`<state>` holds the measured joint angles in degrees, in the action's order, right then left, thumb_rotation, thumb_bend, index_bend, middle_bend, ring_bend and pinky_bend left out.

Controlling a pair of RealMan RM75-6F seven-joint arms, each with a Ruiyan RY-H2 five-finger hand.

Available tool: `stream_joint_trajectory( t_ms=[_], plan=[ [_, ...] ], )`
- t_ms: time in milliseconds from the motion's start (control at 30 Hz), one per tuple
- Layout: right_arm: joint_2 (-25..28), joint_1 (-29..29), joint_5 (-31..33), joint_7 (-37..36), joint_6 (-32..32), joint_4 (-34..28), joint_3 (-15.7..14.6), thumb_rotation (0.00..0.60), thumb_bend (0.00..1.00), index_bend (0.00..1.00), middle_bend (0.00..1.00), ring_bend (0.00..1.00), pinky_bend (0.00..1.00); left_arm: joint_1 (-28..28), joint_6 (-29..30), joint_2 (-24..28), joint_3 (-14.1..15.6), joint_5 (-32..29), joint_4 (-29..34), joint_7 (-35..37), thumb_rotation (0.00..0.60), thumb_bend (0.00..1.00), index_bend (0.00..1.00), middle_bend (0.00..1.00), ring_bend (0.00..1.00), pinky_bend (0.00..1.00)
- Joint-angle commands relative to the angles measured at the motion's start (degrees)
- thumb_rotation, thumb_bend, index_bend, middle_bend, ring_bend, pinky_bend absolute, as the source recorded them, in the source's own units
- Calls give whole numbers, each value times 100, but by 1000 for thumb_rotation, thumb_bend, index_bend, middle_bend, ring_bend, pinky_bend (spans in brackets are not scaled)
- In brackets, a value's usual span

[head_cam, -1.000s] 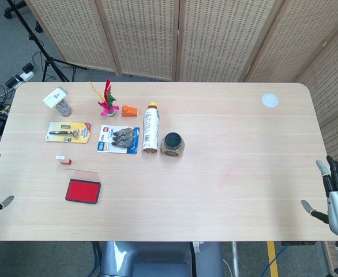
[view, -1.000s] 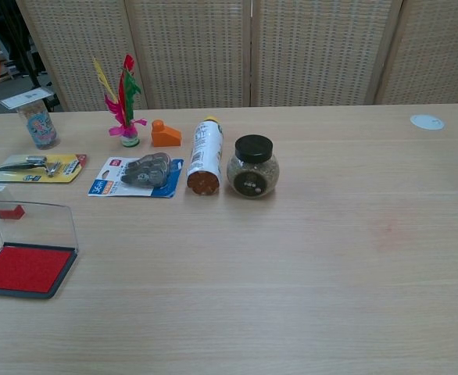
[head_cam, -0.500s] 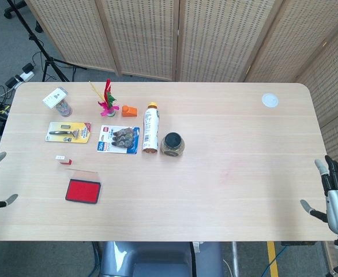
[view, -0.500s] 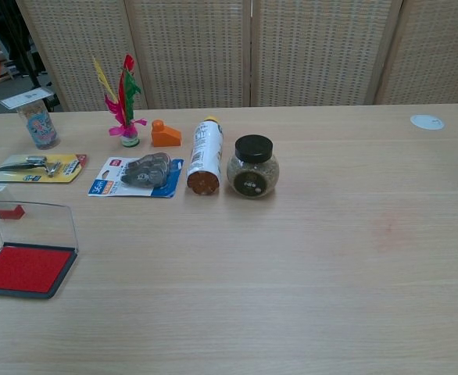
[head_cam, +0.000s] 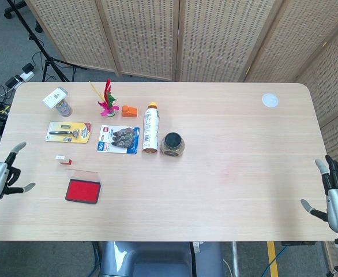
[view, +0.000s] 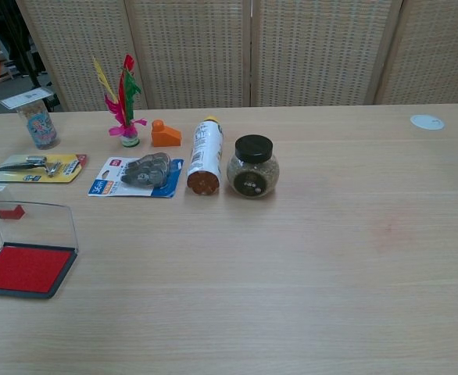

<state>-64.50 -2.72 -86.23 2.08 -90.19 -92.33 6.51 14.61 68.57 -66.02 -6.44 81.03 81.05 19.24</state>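
My left hand hovers at the table's left edge, fingers spread and empty, closest to the open red ink pad. At the right edge my right hand is also spread with nothing in it, far from every object. Neither hand shows in the chest view. Near the middle a black-lidded jar stands upright beside a white bottle lying on its side.
A blister pack, a razor card, a small red stamp, an orange block, a feather shuttlecock and a labelled cup fill the left half. A white disc lies far right. Screens stand behind.
My left hand has come down and moved in over the table's left edge, toward the ink pad. The right hand has barely shifted. The objects lie as before.
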Motion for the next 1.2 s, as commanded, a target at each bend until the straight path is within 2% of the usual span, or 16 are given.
stream_joint_trajectory(
  t_ms=[33, 233, 533, 900, 1200],
  plan=[
    [-22, -31, 62, 31, 69, 16, 14, 600, 0, 0, 0, 0, 0, 487, -737, -107, -140, -211, -332, 213, 600, 48, 150, 1000, 984, 962],
    [-48, -60, 141, 62, 139, 34, 34, 600, 0, 0, 0, 0, 0, 1066, -1604, -440, -274, -500, -993, 243, 600, 118, 336, 1000, 984, 962],
    [-50, -119, 334, -21, 315, 88, 86, 600, 0, 0, 0, 0, 0, 1628, -2468, -1172, -334, -877, -2043, 135, 600, 225, 396, 1000, 984, 962],
    [-16, -130, 406, -136, 370, 103, 103, 600, 0, 0, 0, 0, 0, 1734, -2690, -1503, -236, -970, -2462, 48, 600, 251, 460, 1000, 984, 962],
    [-18, -138, 400, -135, 384, 101, 89, 600, 0, 0, 0, 0, 0, 1748, -2629, -1649, -209, -962, -2657, 3, 600, 279, 485, 1000, 984, 962]
  ],
)
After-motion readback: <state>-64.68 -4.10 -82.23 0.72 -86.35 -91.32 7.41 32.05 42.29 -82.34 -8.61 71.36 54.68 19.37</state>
